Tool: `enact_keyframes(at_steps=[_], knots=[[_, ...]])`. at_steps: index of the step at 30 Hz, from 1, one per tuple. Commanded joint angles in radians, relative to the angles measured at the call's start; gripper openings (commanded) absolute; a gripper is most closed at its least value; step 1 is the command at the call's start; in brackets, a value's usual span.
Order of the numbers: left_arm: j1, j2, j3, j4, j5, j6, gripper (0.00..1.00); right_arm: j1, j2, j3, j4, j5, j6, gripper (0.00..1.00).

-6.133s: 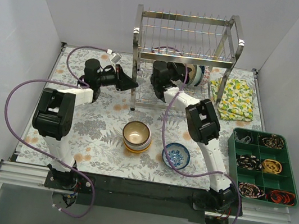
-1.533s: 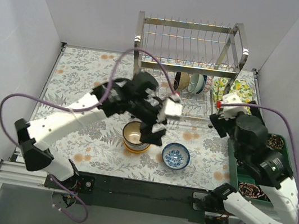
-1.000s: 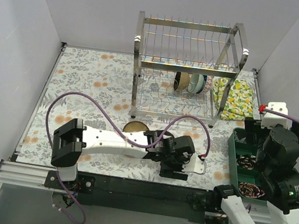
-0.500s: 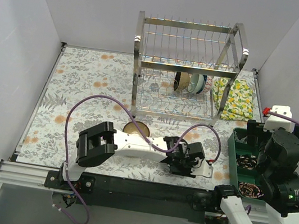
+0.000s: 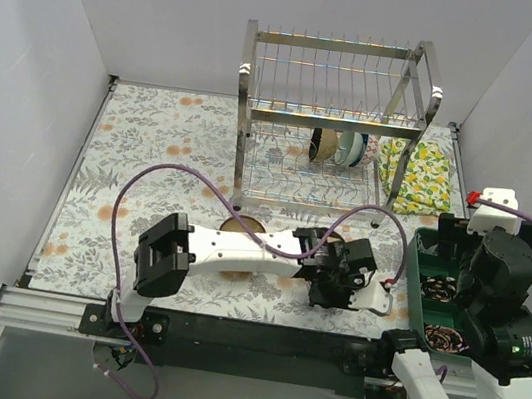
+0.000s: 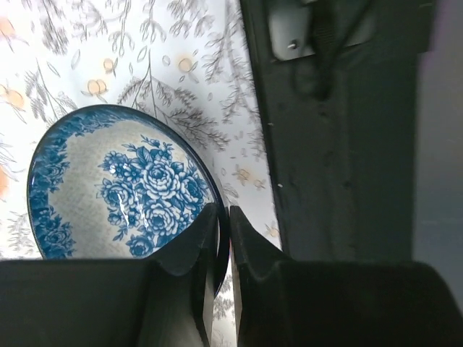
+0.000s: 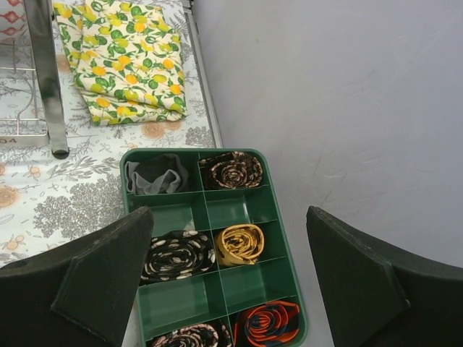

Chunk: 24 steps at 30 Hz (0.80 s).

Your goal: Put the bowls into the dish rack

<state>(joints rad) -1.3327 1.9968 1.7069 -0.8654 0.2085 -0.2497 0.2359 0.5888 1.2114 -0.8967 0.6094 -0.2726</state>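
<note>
Moved rightward since before, the left gripper [image 6: 223, 238] now pinches the blue-patterned bowl [image 6: 123, 188] by its rim, in front of the dish rack [image 5: 324, 120]. We see the right gripper [image 7: 230, 213] wide open, right of this rack.

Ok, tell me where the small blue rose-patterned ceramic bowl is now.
The blue bowl shows lower left in the left wrist view, at the near edge of the floral mat, its rim pinched by the left gripper.

White arm links [image 5: 238, 249], black joints [image 5: 164, 256], purple cables [image 5: 189, 171]
</note>
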Motion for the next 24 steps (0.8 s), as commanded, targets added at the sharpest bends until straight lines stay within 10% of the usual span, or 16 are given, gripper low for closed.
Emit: enact_keyframes(at_steps=[1, 10, 14, 20, 24], knots=[[-0.005, -0.196, 0.169, -0.151, 0.155, 0.064, 0.0, -0.004, 0.006, -0.026, 0.027, -0.016, 0.019, 0.94], [0.082, -0.441, 0.295, -0.201, -0.159, 0.214, 0.0, -0.004, 0.091, -0.044, 0.056, -0.062, 0.046, 0.93], [0.193, -0.562, 0.261, 0.084, -0.415, 0.437, 0.0, -0.006, 0.132, -0.073, 0.07, -0.047, 0.038, 0.93], [0.703, -0.578, 0.356, 0.453, -0.355, 0.345, 0.0, -0.006, 0.218, -0.145, 0.131, -0.048, 0.015, 0.91], [0.97, -0.642, 0.153, 0.644, -0.285, 0.257, 0.0, -0.014, 0.363, -0.066, 0.147, -0.025, 0.021, 0.9]])
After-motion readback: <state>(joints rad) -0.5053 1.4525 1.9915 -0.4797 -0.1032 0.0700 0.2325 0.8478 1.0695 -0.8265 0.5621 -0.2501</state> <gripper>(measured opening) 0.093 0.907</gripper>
